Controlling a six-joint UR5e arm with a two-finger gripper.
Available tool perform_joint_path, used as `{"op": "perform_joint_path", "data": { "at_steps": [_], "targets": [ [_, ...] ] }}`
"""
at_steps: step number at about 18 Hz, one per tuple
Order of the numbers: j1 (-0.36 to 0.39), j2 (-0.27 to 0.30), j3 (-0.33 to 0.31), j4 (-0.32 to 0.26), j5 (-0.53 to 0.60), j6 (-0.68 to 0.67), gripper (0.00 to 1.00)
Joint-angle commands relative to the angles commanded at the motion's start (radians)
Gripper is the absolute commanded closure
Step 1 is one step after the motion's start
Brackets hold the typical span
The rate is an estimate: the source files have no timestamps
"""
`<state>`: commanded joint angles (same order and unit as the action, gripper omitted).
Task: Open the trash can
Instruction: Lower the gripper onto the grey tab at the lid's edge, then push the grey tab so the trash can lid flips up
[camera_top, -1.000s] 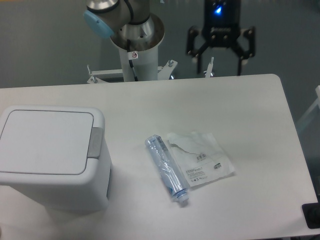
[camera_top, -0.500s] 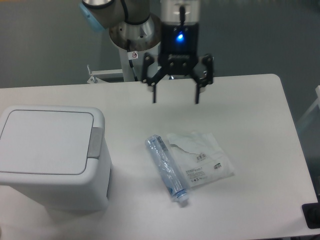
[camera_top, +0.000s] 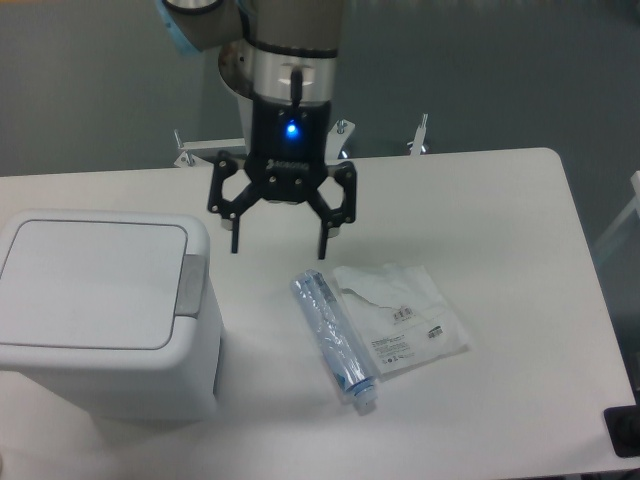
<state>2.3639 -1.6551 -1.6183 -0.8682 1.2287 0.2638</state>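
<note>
The trash can (camera_top: 105, 310) sits lid-down, nothing opened yet, with the hand (camera_top: 279, 233) spread wide and empty just right of it.

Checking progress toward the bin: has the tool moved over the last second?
Yes. The tool, open, has moved left and nearer the trash can, from beyond the table's far edge.

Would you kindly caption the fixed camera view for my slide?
Open gripper hovers right of the closed trash can, above a bottle.
</note>
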Motion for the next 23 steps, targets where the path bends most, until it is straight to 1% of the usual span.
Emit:
{"op": "perform_joint_path", "data": {
  "at_steps": [9, 23],
  "targets": [
    [-0.028, -0.034, 0.000, 0.002, 0.002, 0.000, 0.00],
    [-0.034, -0.064, 0.002, 0.002, 0.002, 0.002, 0.00]
  ]
}}
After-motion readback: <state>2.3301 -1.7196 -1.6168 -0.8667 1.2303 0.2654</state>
